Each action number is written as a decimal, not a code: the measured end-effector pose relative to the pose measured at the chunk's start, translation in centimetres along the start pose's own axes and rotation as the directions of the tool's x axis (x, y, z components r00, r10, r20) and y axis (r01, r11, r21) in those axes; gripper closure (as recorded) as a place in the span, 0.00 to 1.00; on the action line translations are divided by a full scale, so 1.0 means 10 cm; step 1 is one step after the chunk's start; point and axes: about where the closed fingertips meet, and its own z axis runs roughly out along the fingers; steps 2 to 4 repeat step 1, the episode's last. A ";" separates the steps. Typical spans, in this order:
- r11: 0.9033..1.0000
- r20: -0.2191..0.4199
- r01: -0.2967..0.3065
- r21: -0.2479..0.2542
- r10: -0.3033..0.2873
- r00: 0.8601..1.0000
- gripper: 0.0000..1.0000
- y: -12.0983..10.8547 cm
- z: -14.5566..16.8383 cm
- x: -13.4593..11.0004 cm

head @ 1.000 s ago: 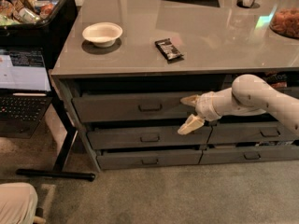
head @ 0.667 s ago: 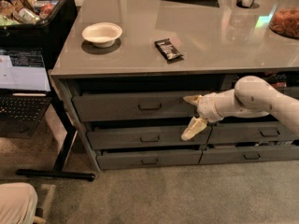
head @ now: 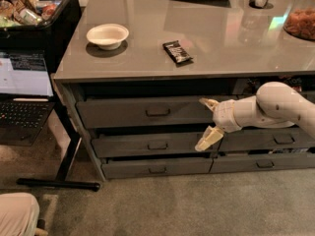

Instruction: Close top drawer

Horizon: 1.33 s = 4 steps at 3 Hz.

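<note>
Slight change vs. 1 s ago: gripper is shifted a little right, fingers spread a bit wider. Camera view: gripper is held at right end of top drawer front, jaws wide open, nothing gripped; contact w/ front can't be told. Top drawer is seen pulled out a little, directly under counter. Bowl & dark packet are set on counter, well apart.

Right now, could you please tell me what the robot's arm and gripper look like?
The arm is made of smooth, rounded white shells, with no cables visible. Its gripper, at the right end of the top drawer, has two tapered cream-yellow fingers.
</note>
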 end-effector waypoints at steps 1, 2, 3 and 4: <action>1.000 0.022 0.022 -0.005 -0.022 1.000 0.00 0.13 -0.13 -0.08; 1.000 0.022 0.022 -0.005 -0.022 1.000 0.00 0.13 -0.13 -0.08; 1.000 0.022 0.022 -0.005 -0.022 1.000 0.00 0.13 -0.13 -0.08; 1.000 0.022 0.022 -0.005 -0.022 1.000 0.00 0.13 -0.13 -0.08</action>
